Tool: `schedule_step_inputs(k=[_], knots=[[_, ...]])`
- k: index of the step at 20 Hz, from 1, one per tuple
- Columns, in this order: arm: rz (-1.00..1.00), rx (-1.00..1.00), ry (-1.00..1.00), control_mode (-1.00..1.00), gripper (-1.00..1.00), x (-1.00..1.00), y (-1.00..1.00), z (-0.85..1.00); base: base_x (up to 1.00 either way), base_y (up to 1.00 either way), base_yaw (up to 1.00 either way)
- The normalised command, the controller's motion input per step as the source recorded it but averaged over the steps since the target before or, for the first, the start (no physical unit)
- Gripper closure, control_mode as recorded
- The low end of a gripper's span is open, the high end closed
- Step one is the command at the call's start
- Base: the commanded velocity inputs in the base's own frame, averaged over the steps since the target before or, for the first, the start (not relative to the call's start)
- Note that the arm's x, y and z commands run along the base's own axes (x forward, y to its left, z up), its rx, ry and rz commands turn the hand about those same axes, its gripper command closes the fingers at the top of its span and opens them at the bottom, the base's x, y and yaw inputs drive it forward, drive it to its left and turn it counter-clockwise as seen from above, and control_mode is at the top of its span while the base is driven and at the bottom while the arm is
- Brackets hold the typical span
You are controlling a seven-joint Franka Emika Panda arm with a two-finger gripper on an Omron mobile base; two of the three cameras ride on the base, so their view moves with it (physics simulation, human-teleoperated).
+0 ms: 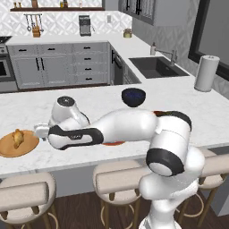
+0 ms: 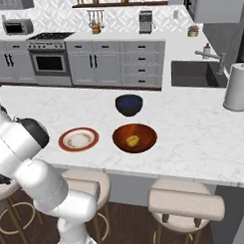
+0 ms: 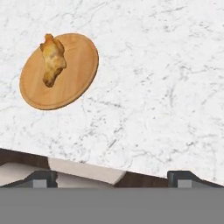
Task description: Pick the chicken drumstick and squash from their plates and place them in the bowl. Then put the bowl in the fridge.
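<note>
Chicken drumstick — wooden plate — marble counter

1. We see the drumstick lying on the wooden plate, near the counter's front edge.
2. The squash lies in the bowl.
3. The rimmed plate is just left of the bowl in the right base view.
4. The small bowl stands behind the bowl.
5. The sink and paper roll are far right.
6. Stools stand before the counter.

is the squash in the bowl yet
Yes: a yellow-orange squash lies inside the bowl, and the red-rimmed plate beside it is bare.
</note>
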Motion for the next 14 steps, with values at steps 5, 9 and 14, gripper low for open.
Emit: schedule_step_inputs(k=[5, 9, 14], knots=[[-0.05, 0.0, 0.06, -1.0, -1.0, 0.42, 0.72, 0.0, 0.0, 0.0, 0.0], [-0.09, -0.01, 0.03, -1.0, -1.0, 0.57, 0.64, 0.0, 0.0, 0.0, 0.0], [-0.1, -0.01, 0.09, -1.0, -1.0, 0.24, 0.56, -0.03, 0.0, 0.0, 0.0]])
